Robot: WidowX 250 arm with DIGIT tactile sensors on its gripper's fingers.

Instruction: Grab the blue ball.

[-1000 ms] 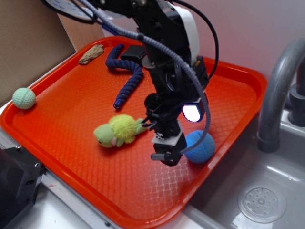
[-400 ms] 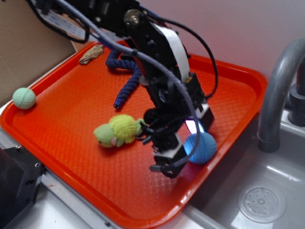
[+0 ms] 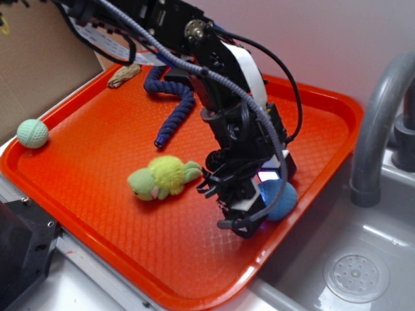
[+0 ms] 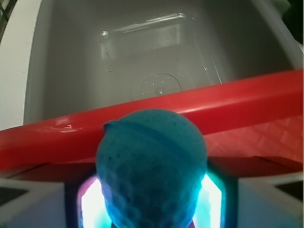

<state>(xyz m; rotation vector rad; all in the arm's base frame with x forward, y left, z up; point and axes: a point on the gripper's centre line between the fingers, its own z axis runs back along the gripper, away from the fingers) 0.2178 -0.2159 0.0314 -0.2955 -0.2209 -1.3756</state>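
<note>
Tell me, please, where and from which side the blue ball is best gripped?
Grip the blue ball across its widest middle, coming from the tray's inner side. It is round and dimpled, with the rim close behind it, so a grip there should centre it. In the wrist view it already sits between the gripper's sides.

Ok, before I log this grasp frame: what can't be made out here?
- Whether the fingers touch the blue ball: in the wrist view the ball fills the foreground, leaving any contact unseen.
- Fingers' opening: in the exterior view the gripper is dark and its own body masks it.
- Part of the ball in the exterior view: arm and cable cover it.
- The navy rope's far end: behind the arm.
</note>
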